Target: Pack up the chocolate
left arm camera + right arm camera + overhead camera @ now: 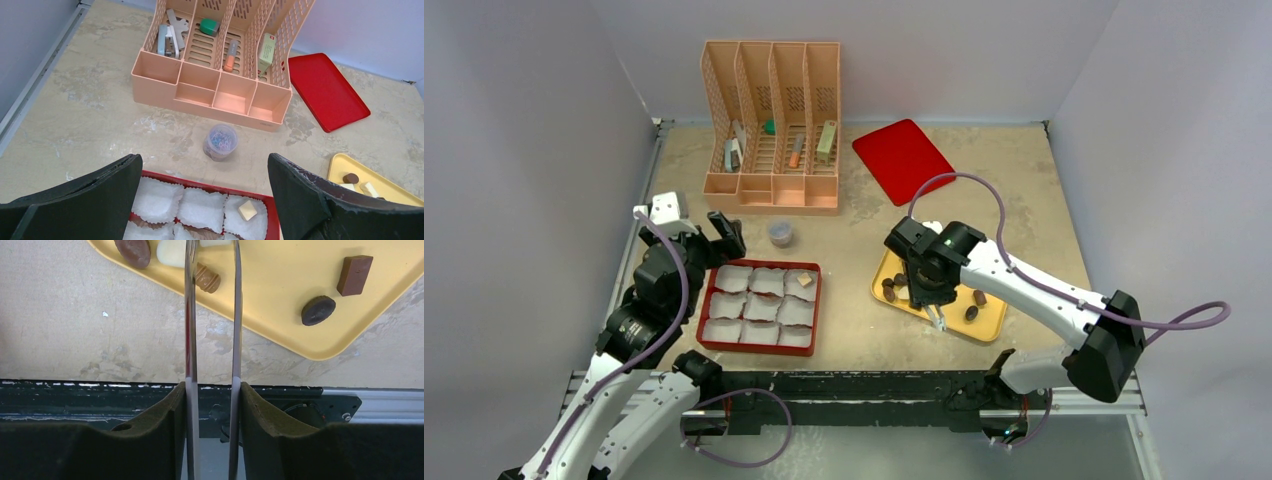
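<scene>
1. Low over the yellow tray point(992, 325), the right fingers point(175, 410) sit clamped on a pair of metal tweezers point(189, 330). The two thin blades stand slightly apart and run straight ahead across the tray's near rim.
2. Most of the chocolate point(318, 310) lies loose on that tray. A ridged caramel piece point(207, 280) shows between the blades, a cream-white piece point(170, 252) sits just outside the left blade, and a dark oval point(132, 250) lies further left. A brown block point(355, 275) and a dark round piece lie well off to the right.
3. Blade tips run out of the wrist view at its top edge, so it cannot be told whether they bracket a piece. Another cream-white piece, between the blades at that edge, looks the likeliest target.
4. One pale square piece point(246, 210) sits in the far right paper cup point(250, 222) of the red box point(817, 300), which rests on the surface point(864, 335) left of the tray.
5. Left fingers point(110, 195) hang wide apart and empty above that box, well apart from the tray. The right arm is the nearer one for the next pick.
</scene>
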Robot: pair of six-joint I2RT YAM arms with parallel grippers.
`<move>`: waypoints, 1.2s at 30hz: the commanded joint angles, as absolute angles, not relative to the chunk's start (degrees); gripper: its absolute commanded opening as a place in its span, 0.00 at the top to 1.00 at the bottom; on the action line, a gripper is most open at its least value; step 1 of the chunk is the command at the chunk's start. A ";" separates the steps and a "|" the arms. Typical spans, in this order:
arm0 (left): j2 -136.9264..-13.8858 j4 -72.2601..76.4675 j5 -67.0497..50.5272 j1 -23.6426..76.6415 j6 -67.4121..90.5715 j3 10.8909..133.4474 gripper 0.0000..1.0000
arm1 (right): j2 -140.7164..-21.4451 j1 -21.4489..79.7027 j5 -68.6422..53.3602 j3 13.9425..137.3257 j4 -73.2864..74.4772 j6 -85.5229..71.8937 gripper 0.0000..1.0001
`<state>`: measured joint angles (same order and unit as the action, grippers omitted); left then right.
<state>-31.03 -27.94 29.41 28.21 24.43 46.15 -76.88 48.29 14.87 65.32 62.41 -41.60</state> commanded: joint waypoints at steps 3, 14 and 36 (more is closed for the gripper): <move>-30.42 -26.20 30.32 28.39 24.26 46.71 0.04 | -77.93 48.08 15.37 65.71 63.64 -42.92 0.65; -29.22 -27.43 31.33 28.39 24.61 48.81 0.04 | -75.68 48.16 19.79 73.23 65.68 -41.64 0.72; -24.83 -30.52 38.48 28.39 28.08 56.06 0.04 | -94.38 62.81 16.05 98.01 49.60 -29.27 0.71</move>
<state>-26.35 -30.02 36.69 28.21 25.96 53.89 -90.98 59.79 16.86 93.30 54.85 -33.43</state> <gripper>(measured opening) 0.959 0.379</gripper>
